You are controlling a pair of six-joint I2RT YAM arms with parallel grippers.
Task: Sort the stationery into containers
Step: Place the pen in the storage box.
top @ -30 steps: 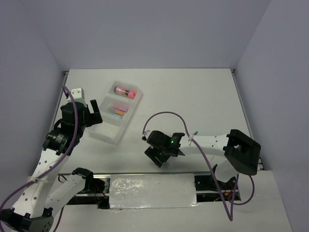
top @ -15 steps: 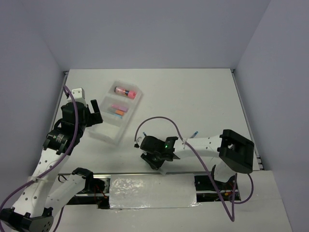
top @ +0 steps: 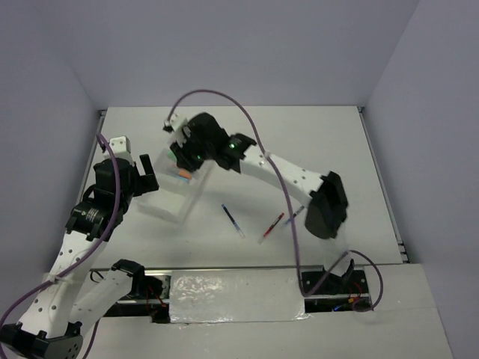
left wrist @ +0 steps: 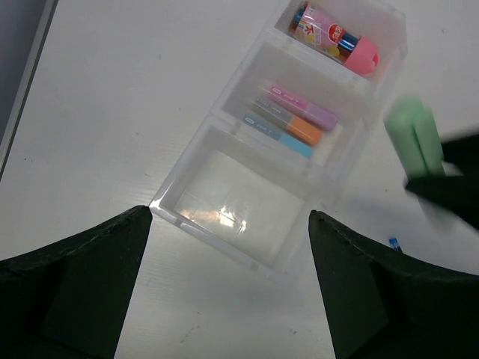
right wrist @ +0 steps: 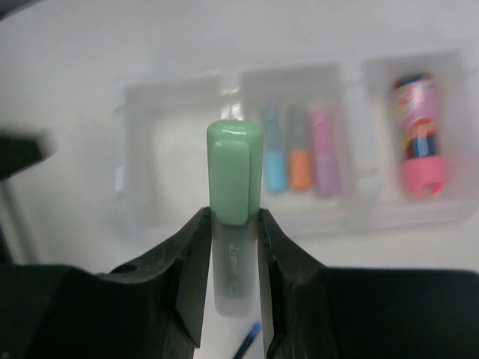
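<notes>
The clear three-compartment tray [top: 168,200] lies at the left. In the left wrist view the tray [left wrist: 224,250] holds the pink-red tube [left wrist: 329,34] in its far compartment and purple, orange and blue highlighters [left wrist: 296,121] in the middle one; the near one is empty. My right gripper [top: 185,153] hangs over the tray, shut on the green highlighter [right wrist: 234,176], which also shows in the left wrist view [left wrist: 414,134]. My left gripper [left wrist: 228,299] is open and empty, just in front of the tray's near end. A blue pen [top: 233,221] and a red pen [top: 272,226] lie on the table.
A second thin bluish pen [top: 293,215] lies just right of the red one. The right arm stretches diagonally across the middle of the table. Grey walls close in the left, back and right sides.
My right arm has swung from the table's front middle up and left to over the tray, carrying the green highlighter. The pens it covered now show. The left arm has not moved.
</notes>
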